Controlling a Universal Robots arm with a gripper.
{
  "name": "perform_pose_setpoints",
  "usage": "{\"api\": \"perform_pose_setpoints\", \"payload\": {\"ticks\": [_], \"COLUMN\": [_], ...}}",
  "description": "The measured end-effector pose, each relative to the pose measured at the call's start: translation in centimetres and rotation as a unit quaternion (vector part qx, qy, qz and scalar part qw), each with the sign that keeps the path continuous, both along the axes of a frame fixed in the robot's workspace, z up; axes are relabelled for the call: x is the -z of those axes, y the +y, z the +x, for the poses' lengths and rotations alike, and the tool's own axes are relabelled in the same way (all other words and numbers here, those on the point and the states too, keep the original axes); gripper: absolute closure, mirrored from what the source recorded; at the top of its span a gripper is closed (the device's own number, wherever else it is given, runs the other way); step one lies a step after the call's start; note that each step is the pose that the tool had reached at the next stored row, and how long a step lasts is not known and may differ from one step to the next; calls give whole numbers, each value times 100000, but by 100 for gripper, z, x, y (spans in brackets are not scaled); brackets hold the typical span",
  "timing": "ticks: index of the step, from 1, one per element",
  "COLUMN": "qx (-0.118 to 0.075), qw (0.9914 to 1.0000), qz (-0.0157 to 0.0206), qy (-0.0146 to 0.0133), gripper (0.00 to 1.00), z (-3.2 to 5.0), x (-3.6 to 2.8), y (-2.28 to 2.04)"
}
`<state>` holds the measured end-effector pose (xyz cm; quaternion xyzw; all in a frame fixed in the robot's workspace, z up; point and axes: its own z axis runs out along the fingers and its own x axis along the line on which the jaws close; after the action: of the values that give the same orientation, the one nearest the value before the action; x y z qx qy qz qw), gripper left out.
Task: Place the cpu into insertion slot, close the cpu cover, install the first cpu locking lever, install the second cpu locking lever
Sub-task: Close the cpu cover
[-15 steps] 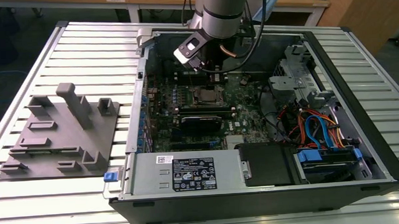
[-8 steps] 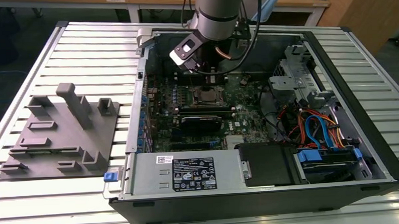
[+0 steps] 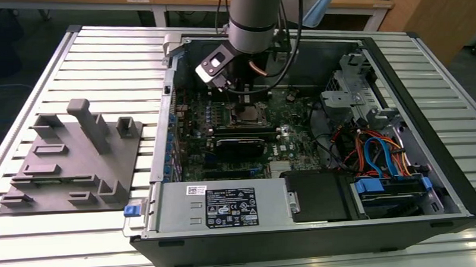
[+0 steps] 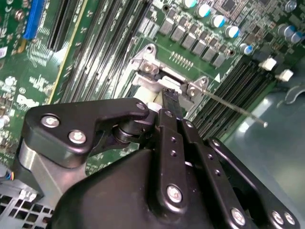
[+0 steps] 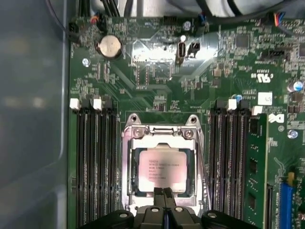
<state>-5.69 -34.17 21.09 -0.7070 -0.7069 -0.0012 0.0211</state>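
Observation:
The cpu (image 5: 159, 169) lies flat in the insertion slot (image 3: 247, 113), its silver-grey top showing through the window of the cpu cover (image 5: 159, 131). The cover is down over the chip. My gripper (image 5: 164, 193) is shut, its thin black fingertips pressed together at the cover's edge with nothing between them. In the second wrist view the gripper (image 4: 170, 98) meets the silver socket bracket (image 4: 150, 69). A thin locking lever (image 4: 238, 109) sticks out free from the socket's corner, over the memory slots.
Black memory slots (image 5: 97, 162) flank the socket on both sides, one holding a green module (image 5: 255, 171). The case walls (image 3: 427, 103) surround the board. A power supply (image 3: 224, 208) sits at the front and cables (image 3: 378, 155) on the exterior view's right. A grey fixture block (image 3: 72, 157) stands outside.

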Motion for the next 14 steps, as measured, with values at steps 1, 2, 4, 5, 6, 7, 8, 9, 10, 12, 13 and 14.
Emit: {"api": "perform_pose_setpoints", "payload": {"ticks": [1, 2, 4, 5, 6, 7, 8, 9, 10, 12, 13, 14], "qx": [-4, -11, -15, -15, -16, -14, -9, -12, -15, -10, -8, -11], "qw": [100000, 100000, 100000, 99999, 99999, 99998, 99997, 99996, 99996, 99996, 99996, 99996], "qz": [4, 5, -11, -10, -19, -19, -35, -60, -64, -44, -19, 0], "qy": [18, 50, 234, 356, 506, 625, 719, 839, 932, 947, 935, 922], "gripper": [89, 89, 89, 89, 89, 89, 89, 89, 89, 89, 89, 89], "z": [-5, -8, -8, -8, -8, -8, -9, -9, -9, -9, -9, -8], "x": [16, 33, 65, 82, 97, 110, 119, 124, 127, 129, 130, 126], "y": [0, 0, 0, 0, 0, 0, 0, -1, -2, -1, 0, 0]}}
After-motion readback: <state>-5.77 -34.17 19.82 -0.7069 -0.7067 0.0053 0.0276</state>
